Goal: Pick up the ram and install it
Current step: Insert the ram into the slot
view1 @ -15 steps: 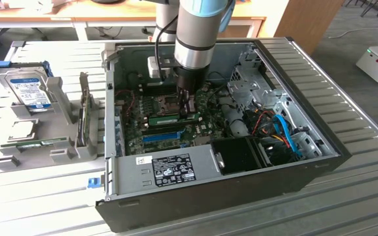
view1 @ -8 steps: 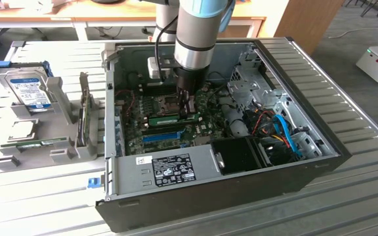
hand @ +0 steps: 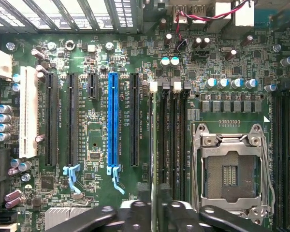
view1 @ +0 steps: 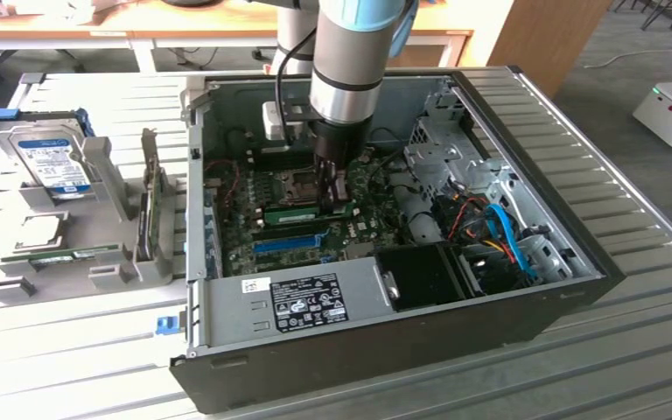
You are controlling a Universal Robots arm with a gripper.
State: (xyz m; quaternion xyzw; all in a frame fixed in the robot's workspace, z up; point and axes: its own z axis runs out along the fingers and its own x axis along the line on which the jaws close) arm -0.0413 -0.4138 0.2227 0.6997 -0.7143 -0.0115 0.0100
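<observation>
Exterior view: we are looking down into the open computer case (view1: 430,350), where the arm (view1: 353,52) is reaching straight down and the claw (view1: 339,203) is hanging just over the motherboard (view1: 237,249), beside the CPU socket (view1: 293,186). The ram (view1: 295,213) is lying directly under the claw as a thin green strip, its long axis running toward the exterior view's left, between the socket and the blue slot strip (view1: 287,242) and parallel with that strip. We cannot tell here whether the claw is wide, narrow or gripping. A second green stick (view1: 73,255) is resting in the gray fixture (view1: 137,219), well apart from the case. Wrist view: we are looking along the claw (hand: 153,199) onto the motherboard (hand: 94,140). The ram (hand: 154,145) is standing on edge in the bank of dark memory slots, showing us its narrow pale edge (so chips and label are hidden), with the blue slot strip (hand: 112,121) on one side and the CPU socket (hand: 229,174) on the other. It is running straight out from under the claw, centred on it. We are judging it placed in its slot, though whether it is fully seated, or held, we cannot tell.
</observation>
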